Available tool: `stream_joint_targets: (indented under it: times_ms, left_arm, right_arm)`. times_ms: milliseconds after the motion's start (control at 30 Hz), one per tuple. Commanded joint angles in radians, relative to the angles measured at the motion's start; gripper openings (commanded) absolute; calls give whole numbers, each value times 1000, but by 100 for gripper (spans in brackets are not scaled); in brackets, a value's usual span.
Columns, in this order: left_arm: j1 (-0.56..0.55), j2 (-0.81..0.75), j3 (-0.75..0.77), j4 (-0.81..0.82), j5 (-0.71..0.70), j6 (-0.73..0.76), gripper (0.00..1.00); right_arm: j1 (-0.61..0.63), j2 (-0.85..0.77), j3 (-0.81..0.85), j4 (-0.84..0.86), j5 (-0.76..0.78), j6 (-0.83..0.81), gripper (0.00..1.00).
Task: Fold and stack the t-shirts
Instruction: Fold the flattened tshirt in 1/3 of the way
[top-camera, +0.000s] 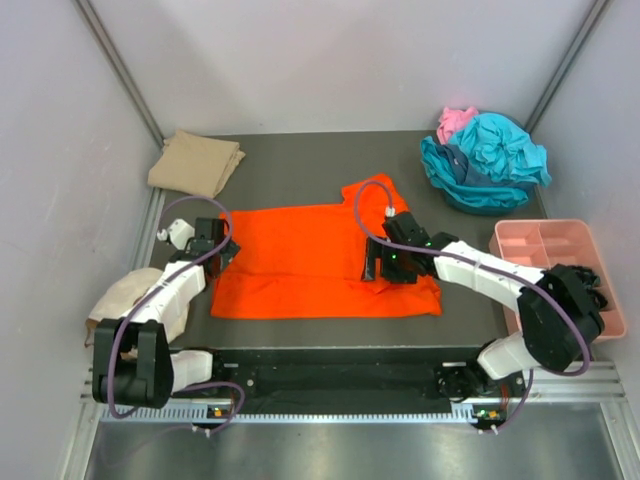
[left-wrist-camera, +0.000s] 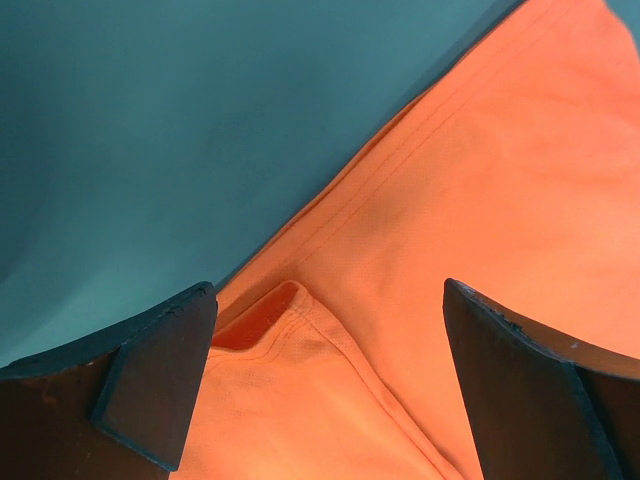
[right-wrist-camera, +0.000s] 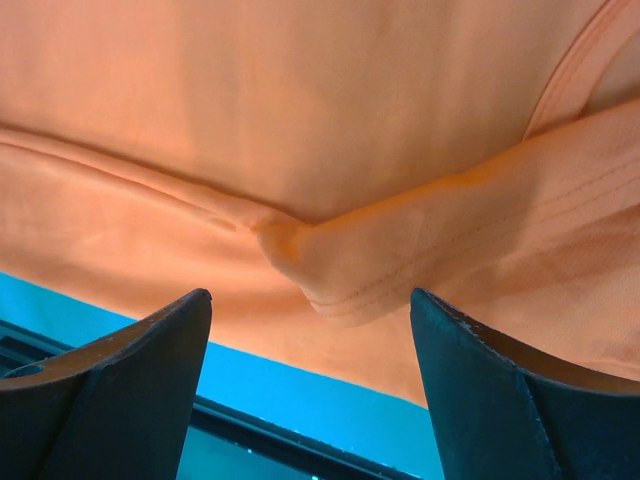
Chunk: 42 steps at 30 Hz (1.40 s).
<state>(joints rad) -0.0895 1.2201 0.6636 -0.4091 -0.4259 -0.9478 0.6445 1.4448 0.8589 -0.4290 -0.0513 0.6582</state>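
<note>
A bright orange t-shirt (top-camera: 310, 268) lies spread flat in the middle of the table. My left gripper (top-camera: 217, 252) is open over its left edge; the left wrist view shows a folded hem corner (left-wrist-camera: 290, 320) between the fingers. My right gripper (top-camera: 392, 268) is open over the shirt's right part; a folded sleeve tip (right-wrist-camera: 350, 275) lies between its fingers near the shirt's front edge. A folded tan shirt (top-camera: 195, 163) lies at the back left. Crumpled teal shirts (top-camera: 490, 160) and a pink one (top-camera: 455, 122) are piled at the back right.
A pink plastic compartment tray (top-camera: 560, 265) stands at the right edge, beside the right arm's elbow. A cream round cap-like thing (top-camera: 130, 305) lies off the table's left side by the left arm. The table's front edge (right-wrist-camera: 330, 400) is close below the right gripper.
</note>
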Motion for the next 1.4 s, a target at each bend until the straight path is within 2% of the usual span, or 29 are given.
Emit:
stream_joint_targets:
  times_ms: [0, 500, 967, 1367]
  left_arm:
    - [0, 15, -10, 46, 13, 3, 99]
    - [0, 25, -7, 46, 15, 9, 99]
    - [0, 32, -2, 38, 4, 14, 99]
    - [0, 35, -2, 33, -5, 12, 99]
  right_arm:
    - [26, -49, 19, -45, 24, 12, 80]
    - [29, -20, -24, -14, 25, 24, 81]
    - [29, 83, 20, 16, 19, 0, 81]
    - [29, 161, 126, 19, 48, -38, 82]
